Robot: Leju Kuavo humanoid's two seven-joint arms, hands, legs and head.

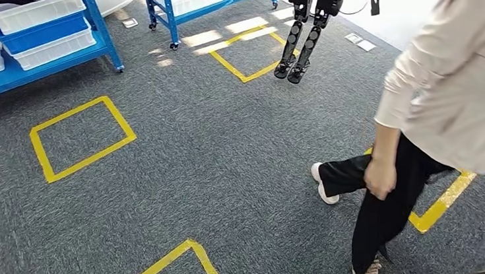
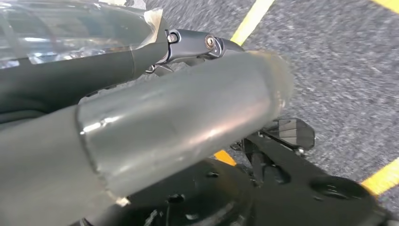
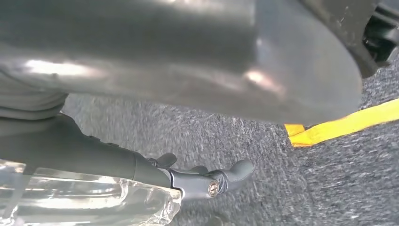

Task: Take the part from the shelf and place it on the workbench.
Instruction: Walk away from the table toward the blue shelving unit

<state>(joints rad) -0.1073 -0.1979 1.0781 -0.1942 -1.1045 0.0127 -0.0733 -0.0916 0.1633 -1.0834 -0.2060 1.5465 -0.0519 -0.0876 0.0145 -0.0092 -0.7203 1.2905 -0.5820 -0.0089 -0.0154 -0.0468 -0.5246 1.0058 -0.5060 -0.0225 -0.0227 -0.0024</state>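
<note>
Left hand (image 2: 188, 127), right hand (image 3: 197, 70) empty; one person (image 1: 426, 126); two blue shelves (image 1: 43, 33).

Grey carpet (image 1: 226, 142) covers the floor, marked with yellow tape squares (image 1: 81, 137). A blue metal shelf (image 1: 97, 28) holding white bins (image 1: 33, 6) stands at the far left, a second wheeled rack (image 1: 165, 4) beyond it. Sunlight falls in patches near the far tape square. A person (image 1: 426, 126) in dark trousers walks at the right
</note>
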